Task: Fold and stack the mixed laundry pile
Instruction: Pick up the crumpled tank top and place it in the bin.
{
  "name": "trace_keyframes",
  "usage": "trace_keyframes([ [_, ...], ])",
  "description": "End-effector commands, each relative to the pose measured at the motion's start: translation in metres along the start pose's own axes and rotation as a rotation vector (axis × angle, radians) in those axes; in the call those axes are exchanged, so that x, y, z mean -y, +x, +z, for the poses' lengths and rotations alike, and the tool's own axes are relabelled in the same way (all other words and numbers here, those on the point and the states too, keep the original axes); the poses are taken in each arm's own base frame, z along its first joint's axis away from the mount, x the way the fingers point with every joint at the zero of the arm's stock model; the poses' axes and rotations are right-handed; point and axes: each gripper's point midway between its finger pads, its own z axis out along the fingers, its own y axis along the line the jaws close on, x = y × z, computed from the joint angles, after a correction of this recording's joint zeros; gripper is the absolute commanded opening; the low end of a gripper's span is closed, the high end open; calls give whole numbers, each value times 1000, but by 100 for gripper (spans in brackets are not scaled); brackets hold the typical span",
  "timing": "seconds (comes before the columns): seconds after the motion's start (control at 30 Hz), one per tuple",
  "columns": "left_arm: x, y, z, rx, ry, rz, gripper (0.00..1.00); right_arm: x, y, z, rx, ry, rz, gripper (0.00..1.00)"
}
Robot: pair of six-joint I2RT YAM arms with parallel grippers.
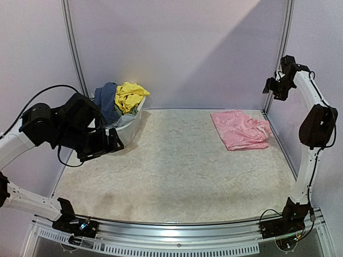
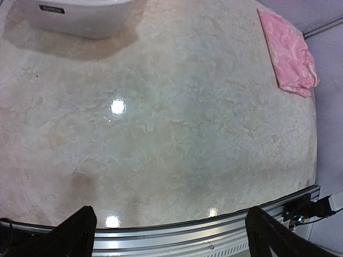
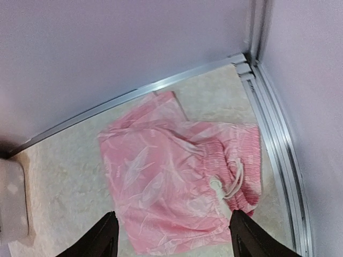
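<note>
One folded piece: pink garment (image 1: 240,130), flat at the counter's (image 1: 177,171) upper right, likely the stack's base.
Unfolded pile: yellow and blue pieces (image 1: 120,99) heaped in the white tub (image 1: 130,122), upper left.
Right gripper (image 3: 172,225): open, empty, above the pink garment.
Left gripper (image 2: 170,214): open, empty, beside the tub, probably for the next pick.

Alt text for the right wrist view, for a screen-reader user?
A pale pink patterned garment with a white drawstring lies flat on the marbled table, in the corner where the wall meets a metal rail. The right arm's two dark fingers frame the bottom edge, spread apart, gripping nothing.
</note>
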Motion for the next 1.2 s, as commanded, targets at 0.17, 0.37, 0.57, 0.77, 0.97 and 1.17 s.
trace_keyframes([
  [0.17,-20,-40,-55,171,-76,160,100,-108,26,-110,100,-237,-162,89],
  [0.37,-28,-65,-86,293,-43,144,100,-130,66,-156,114,-310,-157,99],
  [0.57,-34,-94,-113,436,-21,117,99,-122,107,-209,155,-412,-67,99],
  [0.77,-40,-126,-121,498,-120,152,100,-103,151,-240,171,-489,21,99],
  [0.97,-35,-165,-94,421,-163,164,100,-76,192,-246,128,-454,94,99],
  [1.17,-38,-206,-42,298,-190,106,96,-51,226,-250,78,-403,193,99],
])
